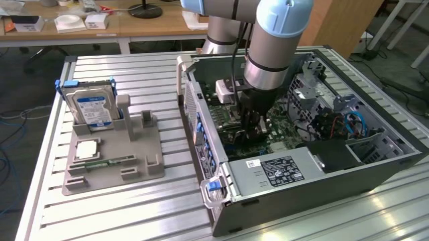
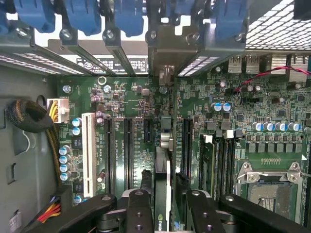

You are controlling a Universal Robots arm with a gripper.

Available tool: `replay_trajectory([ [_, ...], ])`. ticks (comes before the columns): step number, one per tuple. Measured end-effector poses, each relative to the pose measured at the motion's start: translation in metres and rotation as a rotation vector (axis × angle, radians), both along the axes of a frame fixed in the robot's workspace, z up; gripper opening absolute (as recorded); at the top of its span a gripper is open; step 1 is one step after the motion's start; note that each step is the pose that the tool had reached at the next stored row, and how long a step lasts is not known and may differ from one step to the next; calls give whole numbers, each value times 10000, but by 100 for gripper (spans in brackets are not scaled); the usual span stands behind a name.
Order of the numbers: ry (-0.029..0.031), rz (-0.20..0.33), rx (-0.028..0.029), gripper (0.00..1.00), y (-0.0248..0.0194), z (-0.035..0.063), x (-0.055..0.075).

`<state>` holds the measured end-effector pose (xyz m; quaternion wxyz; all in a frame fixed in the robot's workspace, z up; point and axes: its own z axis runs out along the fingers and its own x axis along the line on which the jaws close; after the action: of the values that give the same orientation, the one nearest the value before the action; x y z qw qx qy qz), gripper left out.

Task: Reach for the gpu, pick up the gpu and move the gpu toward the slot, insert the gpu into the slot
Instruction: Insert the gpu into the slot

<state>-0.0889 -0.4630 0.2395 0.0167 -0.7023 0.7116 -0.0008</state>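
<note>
My gripper (image 1: 253,131) is down inside the open computer case (image 1: 201,108), just over the green motherboard (image 1: 231,118). In the wrist view the gripper (image 2: 163,183) is part open around the gpu (image 2: 163,165), which I see edge-on as a thin dark card between the black fingers (image 2: 142,187). The card runs across the motherboard (image 2: 243,121) among the long black slots (image 2: 128,145). Its silver bracket (image 2: 167,51) lies against the case's rear openings. Whether its lower edge sits in a slot is hidden by the card itself.
A grey holder (image 1: 110,165) stands at the exterior view's left, carrying a silver hard drive (image 1: 94,105) with a blue-white label and a small green memory stick (image 1: 107,163). Blue latches (image 2: 77,17), the case walls, a power supply (image 1: 278,170) and cable bundles (image 2: 29,116) crowd the gripper.
</note>
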Motion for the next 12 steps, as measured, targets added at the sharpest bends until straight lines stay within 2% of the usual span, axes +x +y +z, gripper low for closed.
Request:
replay_trajectory([
  [4,-13,0,27,33,0,83,0],
  [12,-100,0,30,33,1,315,0],
])
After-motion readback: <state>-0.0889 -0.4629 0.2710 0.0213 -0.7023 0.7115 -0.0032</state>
